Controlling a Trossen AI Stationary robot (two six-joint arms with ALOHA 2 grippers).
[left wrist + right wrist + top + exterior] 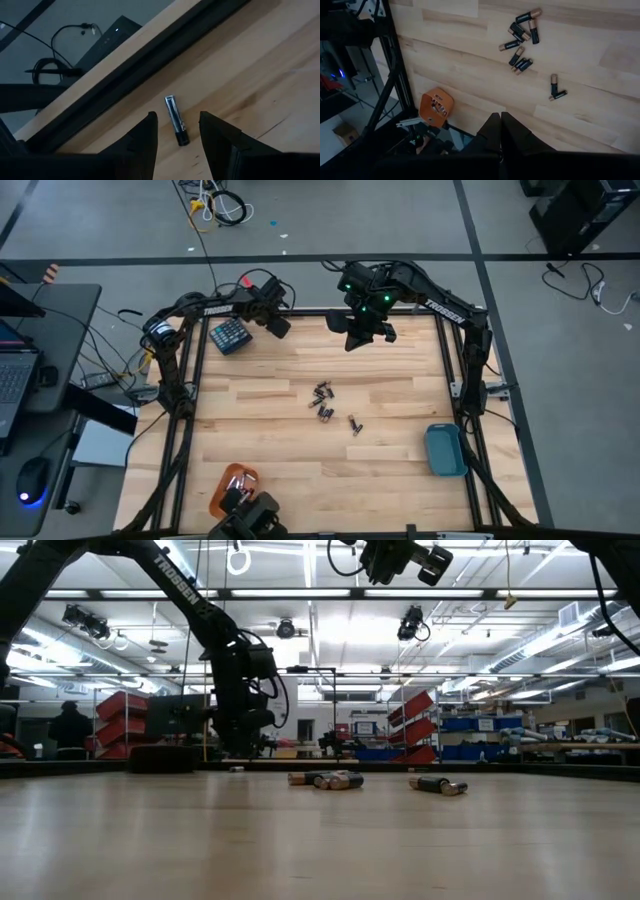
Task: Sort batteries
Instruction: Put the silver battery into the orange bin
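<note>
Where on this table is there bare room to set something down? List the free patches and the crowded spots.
Free: the wood between the batteries and the orange tray; the wood between the batteries and the blue tray. Crowded: the middle, where the batteries lie scattered, and the far edge, with the teal block, a lone battery between the left hand's fingers, and the right hand above.

arms: matte black, jointed | marking: white TROSSEN lettering on each forearm | right arm wrist: green lights | left arm base: blue ring | cables: black
</note>
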